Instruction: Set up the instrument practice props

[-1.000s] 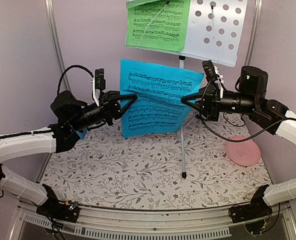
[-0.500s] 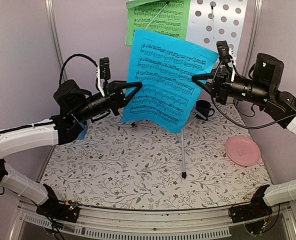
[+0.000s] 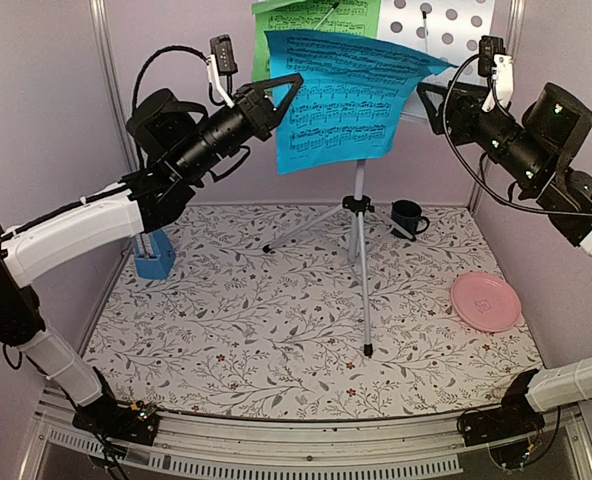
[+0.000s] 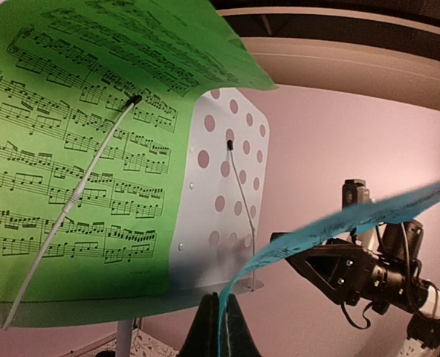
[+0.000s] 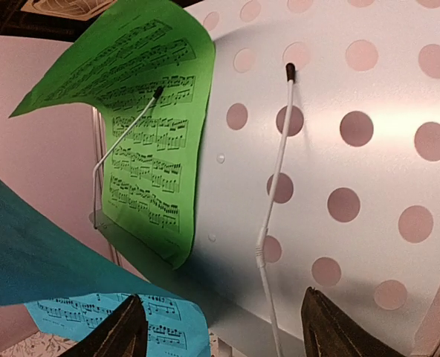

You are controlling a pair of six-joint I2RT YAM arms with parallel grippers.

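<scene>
Blue sheet (image 3: 341, 100) has risen; right fingers (image 5: 123, 331) stand apart.

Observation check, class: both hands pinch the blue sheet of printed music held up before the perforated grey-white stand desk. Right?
No. Only the left hand pinches the blue sheet of printed music before the perforated grey-white stand desk; the right wrist view shows the right hand open, gripping nothing.

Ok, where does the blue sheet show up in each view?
Top external: blue sheet upper centre, in front of the desk.
Left wrist: blue sheet edge-on, a thin band from bottom centre to right.
Right wrist: blue sheet in lower left corner.
Shared landmark: green sheet on the desk.
</scene>
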